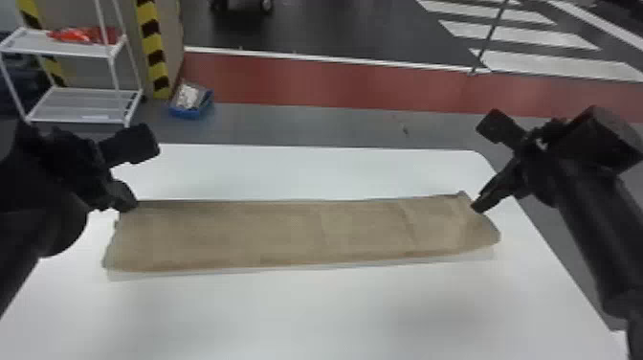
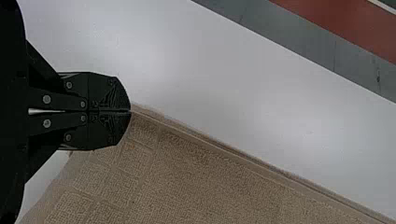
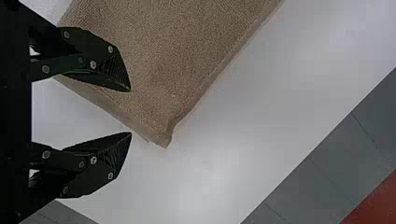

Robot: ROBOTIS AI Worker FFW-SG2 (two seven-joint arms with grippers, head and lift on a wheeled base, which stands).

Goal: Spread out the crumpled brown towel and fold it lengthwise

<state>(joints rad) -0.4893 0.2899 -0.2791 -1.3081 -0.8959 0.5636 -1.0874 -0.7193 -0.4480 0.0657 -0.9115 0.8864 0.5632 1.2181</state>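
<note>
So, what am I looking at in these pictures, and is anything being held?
The black machines are a robot's left arm and right arm, above a white table. One picture looks down from the robot's head; the others are taken from its left and right wrists, turned sideways. A brown towel lies in a long strip on the table. The left pincer is shut at one corner; I can't tell whether it grips cloth. The right pincer is open by another corner, holding nothing.
</note>
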